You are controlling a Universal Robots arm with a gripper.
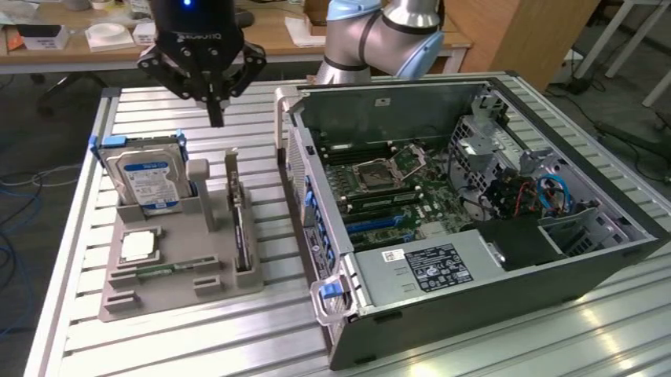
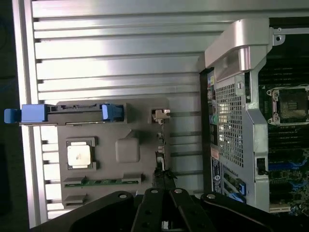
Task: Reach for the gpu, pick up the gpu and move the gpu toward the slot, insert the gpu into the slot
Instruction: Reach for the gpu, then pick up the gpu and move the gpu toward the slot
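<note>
The black fingers of the gripper [image 2: 163,193] lie nearest to the wrist camera. The jaws are together and there is nothing between them. Straight under them, in the wrist view, the gpu [image 2: 161,145] stands on its edge as a thin dark line, with its silver bracket [image 2: 161,114] at the end. In the exterior view the same jaws hang above the bracket end of the card, well apart from it, so the height of the gripper can be read there.

The gpu is in the grey holder [image 1: 178,236] on the slatted table [image 1: 157,338]. The holder keeps four parts: one gpu, one upright hard drive [image 1: 152,179] with two blue tabs, one processor chip [image 1: 140,245] and one green memory stick [image 1: 168,271]. The last three are on the side of the jaws away from the case.

On the other side of the jaws lies one open computer case [image 1: 504,275]. The exterior view looks into it: the motherboard carries the blue slot [image 1: 375,225], with no card in it, and near it the square processor socket [image 1: 375,174].
</note>
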